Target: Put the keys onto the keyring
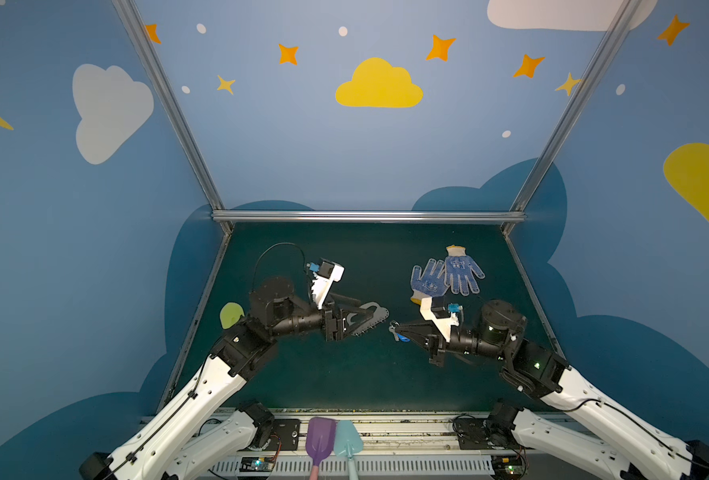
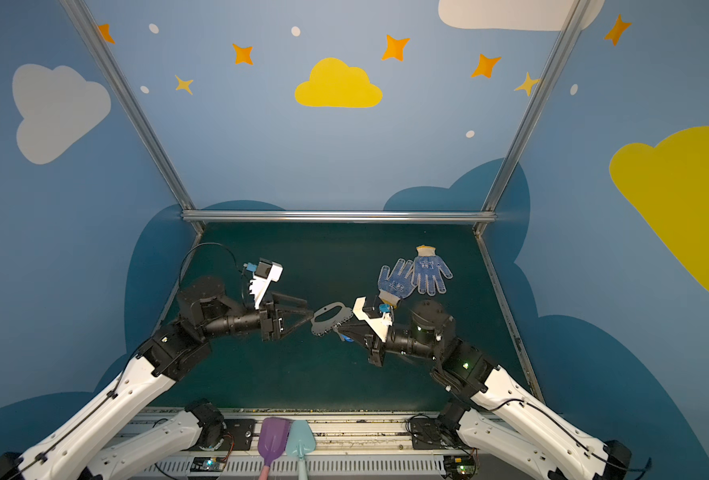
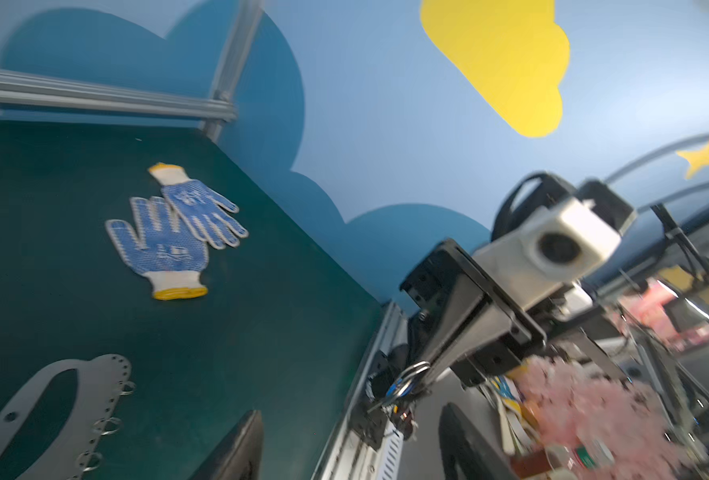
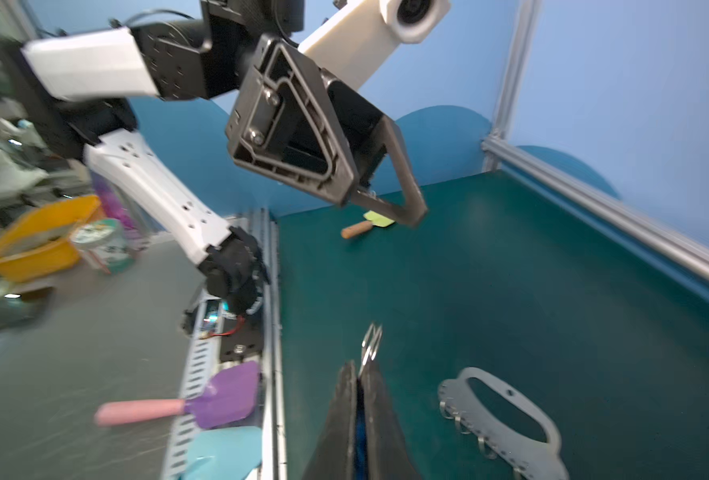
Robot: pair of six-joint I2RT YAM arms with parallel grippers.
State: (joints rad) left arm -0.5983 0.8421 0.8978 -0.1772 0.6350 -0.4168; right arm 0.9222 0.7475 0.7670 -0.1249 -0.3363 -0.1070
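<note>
Half-finished at most: clamping keys in closed right hand, hovering wide-spread left hand near keyring lying flat on counter. Next, likely: pinning keyring, aligning keys with an edge ring.

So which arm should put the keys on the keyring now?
Right, probably: the right gripper is shut on the keys, near the keyring. The left gripper is open and holds nothing.

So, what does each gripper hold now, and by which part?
Right gripper: the keys, pinched by the blue piece. Left gripper: open, nothing held.
</note>
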